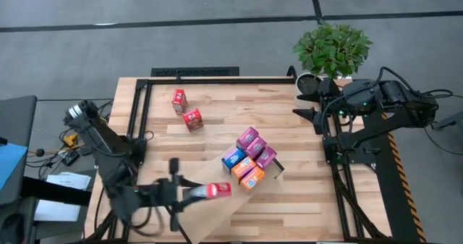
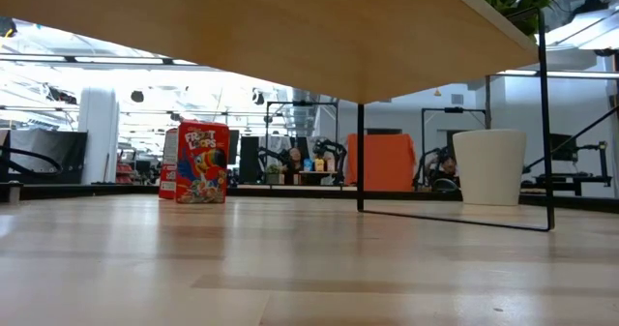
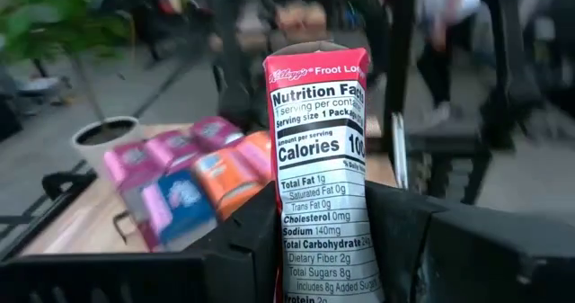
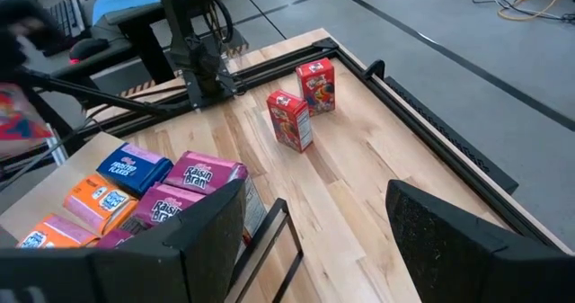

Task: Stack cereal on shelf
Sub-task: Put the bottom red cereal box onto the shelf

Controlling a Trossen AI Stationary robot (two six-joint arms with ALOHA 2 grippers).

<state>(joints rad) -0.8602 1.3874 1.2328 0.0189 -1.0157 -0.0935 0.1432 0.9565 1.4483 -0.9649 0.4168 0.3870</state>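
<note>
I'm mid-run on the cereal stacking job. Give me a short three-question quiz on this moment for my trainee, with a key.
1. True or false: the left gripper is shut on a small red Froot Loops cereal box.
2. How many small red cereal boxes stand on the planked wooden tabletop, off the pale wood shelf board?
3. Multiple choice: the right gripper is A) holding a box, B) open and empty, near the green potted plant, C) resting on the shelf.

Key
1. True: its fingers clamp the box's sides.
2. Two.
3. B.
</note>
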